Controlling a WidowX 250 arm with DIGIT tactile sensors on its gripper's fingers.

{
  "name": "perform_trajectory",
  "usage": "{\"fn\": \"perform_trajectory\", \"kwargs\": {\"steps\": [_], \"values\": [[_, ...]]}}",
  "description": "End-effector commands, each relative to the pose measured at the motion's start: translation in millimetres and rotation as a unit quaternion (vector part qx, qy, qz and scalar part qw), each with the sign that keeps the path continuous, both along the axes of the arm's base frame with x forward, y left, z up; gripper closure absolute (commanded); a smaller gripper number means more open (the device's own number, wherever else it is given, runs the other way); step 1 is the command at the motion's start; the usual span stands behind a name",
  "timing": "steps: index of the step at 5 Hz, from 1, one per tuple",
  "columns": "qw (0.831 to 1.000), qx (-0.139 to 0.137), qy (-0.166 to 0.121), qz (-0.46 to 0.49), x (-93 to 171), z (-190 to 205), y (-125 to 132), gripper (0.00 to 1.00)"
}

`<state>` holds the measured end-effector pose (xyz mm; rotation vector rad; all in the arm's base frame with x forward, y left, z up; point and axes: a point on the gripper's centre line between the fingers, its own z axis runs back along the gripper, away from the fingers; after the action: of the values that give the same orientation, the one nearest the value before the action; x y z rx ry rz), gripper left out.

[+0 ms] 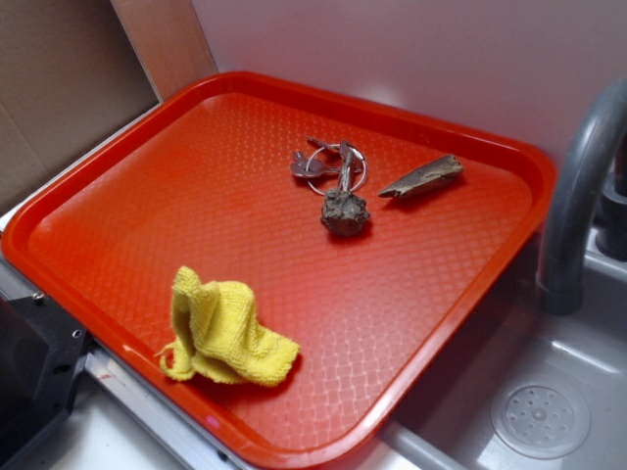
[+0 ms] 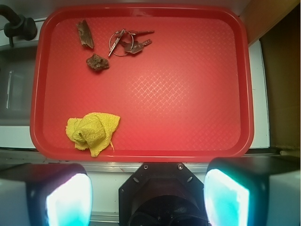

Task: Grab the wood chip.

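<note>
The wood chip (image 1: 423, 177) is a flat grey-brown sliver lying on the red tray (image 1: 127, 176) toward its far right side. In the wrist view the wood chip (image 2: 85, 34) lies at the tray's (image 2: 188, 94) upper left. My gripper (image 2: 148, 197) hangs high above the tray's near edge, far from the chip. It is open, its two pale glowing pads (image 2: 69, 200) wide apart with nothing between them. The gripper does not show in the exterior view.
A dark knobbly clump (image 1: 345, 211) lies left of the chip, next to metal keys on a ring (image 1: 328, 162). A crumpled yellow cloth (image 1: 223, 333) sits at the tray's near side. A grey faucet (image 1: 578, 186) and sink (image 1: 539, 411) stand to the right.
</note>
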<state>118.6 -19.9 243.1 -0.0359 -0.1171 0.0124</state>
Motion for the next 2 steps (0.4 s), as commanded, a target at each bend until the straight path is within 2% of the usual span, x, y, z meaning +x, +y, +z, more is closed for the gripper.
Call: {"fn": "perform_trajectory", "kwargs": {"steps": [1,2], "values": [[1.000,0.000,0.000,0.000,0,0,0,0.00],[0.997,-0.001,-0.011,-0.073,50,-19,-30,0.00]]}}
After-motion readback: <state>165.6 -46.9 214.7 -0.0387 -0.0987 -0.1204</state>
